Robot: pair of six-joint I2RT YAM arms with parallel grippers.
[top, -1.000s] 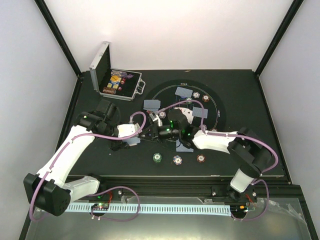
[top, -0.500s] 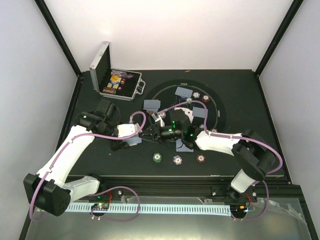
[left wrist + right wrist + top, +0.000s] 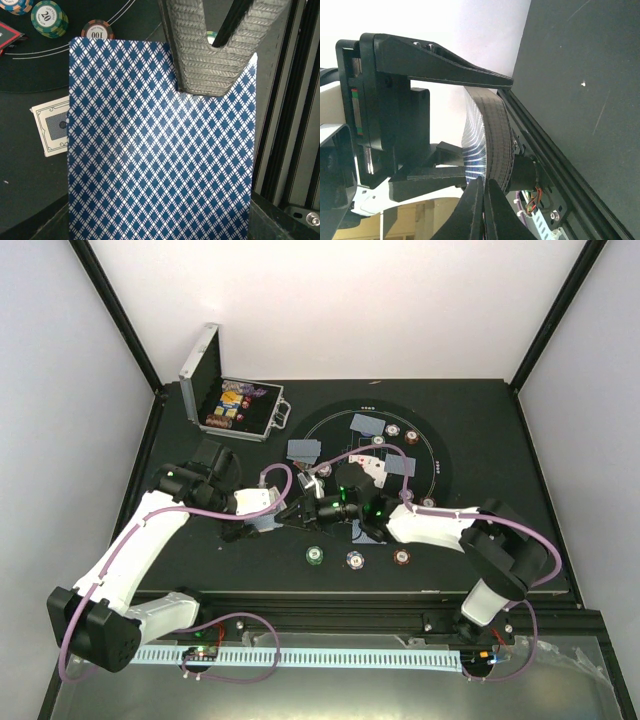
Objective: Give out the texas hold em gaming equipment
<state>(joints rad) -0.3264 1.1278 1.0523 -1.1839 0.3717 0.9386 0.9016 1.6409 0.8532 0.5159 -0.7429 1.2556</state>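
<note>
My left gripper is shut on a deck of blue diamond-backed playing cards, which fills the left wrist view. My right gripper meets it from the right and is shut on the far edge of the top card, which bows off the deck. The ribbed right fingers overlap that card's top edge. On the black mat lie single cards. A green chip, a blue-white chip and a dark red chip sit in a row near the front.
An open silver case with more chips stands at the back left. A face-down card and some chips lie beside the held deck. The rail runs along the table's near edge.
My right gripper has edged left onto the deck, opened briefly, and closed on the top card. The left arm has kept still with the deck.
</note>
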